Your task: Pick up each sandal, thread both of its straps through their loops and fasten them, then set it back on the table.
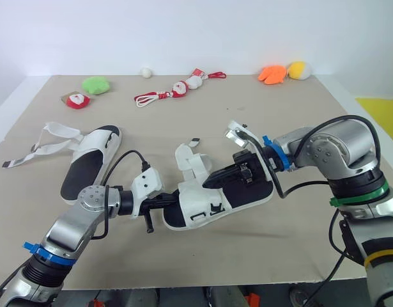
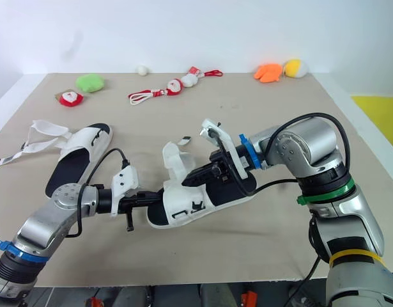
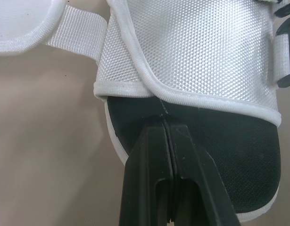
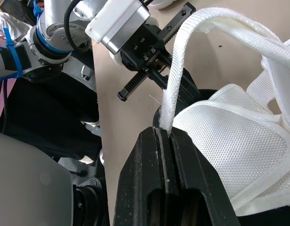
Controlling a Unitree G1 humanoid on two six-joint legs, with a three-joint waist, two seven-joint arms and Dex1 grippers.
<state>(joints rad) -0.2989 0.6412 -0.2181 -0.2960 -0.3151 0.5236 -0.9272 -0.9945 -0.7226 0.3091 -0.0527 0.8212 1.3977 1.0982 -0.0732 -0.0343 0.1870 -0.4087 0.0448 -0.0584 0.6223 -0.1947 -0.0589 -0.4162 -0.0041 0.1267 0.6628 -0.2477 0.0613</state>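
A white sandal with a black footbed point(image 1: 199, 206) is held just over the table's middle between both arms. My left gripper point(image 1: 171, 197) is shut, its tips at the black footbed at one end. My right gripper point(image 1: 210, 181) reaches in from the right and is shut on one of its white straps point(image 4: 176, 77), which rises from between the fingers. The wide mesh upper point(image 3: 201, 52) lies right in front of the left fingers. A second matching sandal point(image 1: 87, 160) lies flat at the left, its straps point(image 1: 39, 150) loose and spread on the table.
Small toys line the far edge of the table: a green plush point(image 1: 95, 84), a Santa figure point(image 1: 76, 100), a red-and-white cord with figures point(image 1: 177, 89), a white ball point(image 1: 146, 72), and orange point(image 1: 271, 74) and yellow point(image 1: 299, 70) plushes. The table's front edge runs just below my arms.
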